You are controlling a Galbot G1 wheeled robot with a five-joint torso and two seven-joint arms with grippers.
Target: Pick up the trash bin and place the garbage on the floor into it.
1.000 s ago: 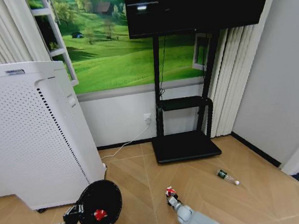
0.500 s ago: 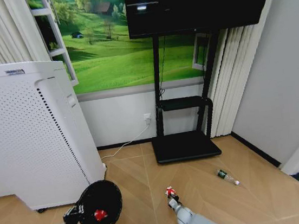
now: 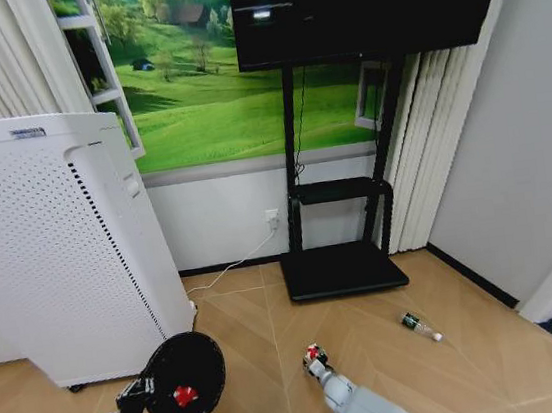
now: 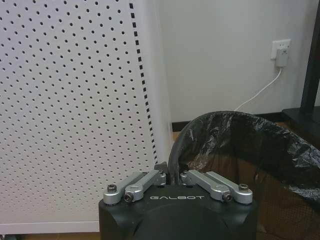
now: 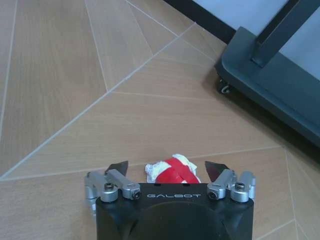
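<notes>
Left tool (image 4: 171, 176) is closed on the rim of the trash bin (image 3: 183, 378), holding it low, beside the white perforated appliance (image 3: 50, 254). The bin has a black liner, w/ one red piece (image 3: 185, 395) inside. Right tool (image 5: 167, 170) is open, fingers on both sides of a red-and-white crumpled paper or wrapper on the floor (image 5: 75, 75), not gripping it. The green bottle (image 3: 421, 326) lies on the floor further right, near the TV stand (image 3: 344, 269).
</notes>
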